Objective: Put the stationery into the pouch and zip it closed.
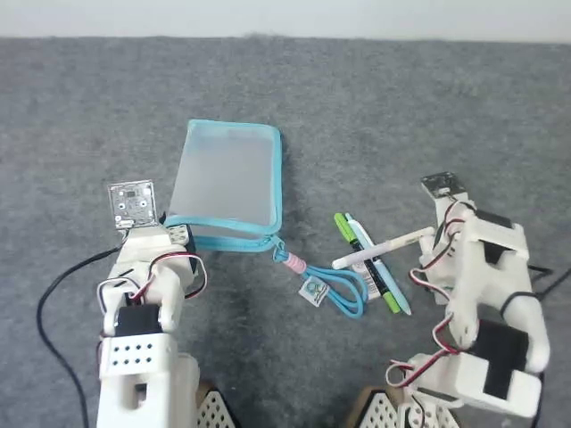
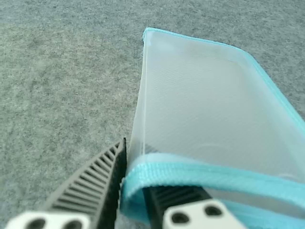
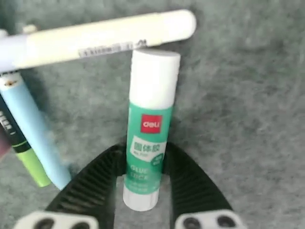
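Grey carpet-like table (image 1: 401, 107) beneath pouch (image 1: 227, 178), pale wall (image 1: 285, 16) behind

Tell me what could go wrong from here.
The right gripper holds the glue stick near one end; it may pivot or slip when lifted.
Its cap sits close to the white pen and could knock it.
The left gripper pinches one edge of the pouch; the mouth looks narrow, so the stick might snag.

Grey felt tabletop (image 1: 401, 107), pale wall (image 1: 285, 16)
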You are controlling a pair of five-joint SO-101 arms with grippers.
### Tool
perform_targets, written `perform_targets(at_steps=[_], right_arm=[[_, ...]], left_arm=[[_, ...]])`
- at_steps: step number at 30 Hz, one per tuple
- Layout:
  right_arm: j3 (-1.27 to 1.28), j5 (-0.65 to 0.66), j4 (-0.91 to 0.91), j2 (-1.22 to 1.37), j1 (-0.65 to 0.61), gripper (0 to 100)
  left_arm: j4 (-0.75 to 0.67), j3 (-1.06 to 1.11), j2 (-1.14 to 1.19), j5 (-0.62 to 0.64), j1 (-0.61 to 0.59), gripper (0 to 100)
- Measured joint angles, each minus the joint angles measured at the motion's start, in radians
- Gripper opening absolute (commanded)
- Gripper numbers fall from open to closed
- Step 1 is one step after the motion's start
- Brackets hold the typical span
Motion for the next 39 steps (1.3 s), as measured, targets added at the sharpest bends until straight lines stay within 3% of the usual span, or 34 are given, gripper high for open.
perform_targets(at_steps=[8,16,21,27,39], right_arm=[[-0.008,0.000,0.172,-0.169,-0.086,0.7],[-0.008,0.000,0.390,-0.580,-0.305,0.7],[-0.032,-0.008,0.494,-0.743,-0.525,0.7],[-0.207,-0.101,0.552,-0.678,-0.756,0.7],[-0.499,-0.164,0.578,-0.187,-0.858,0.7]], left_arm=[[-0.002,0.000,0.000,0.000,0.071,1],[-0.072,0.020,0.002,0.017,0.152,1],[-0.092,0.020,0.002,0.063,0.203,1],[-0.098,0.021,0.002,0.063,0.244,1],[-0.098,0.021,0.002,0.063,0.245,1]])
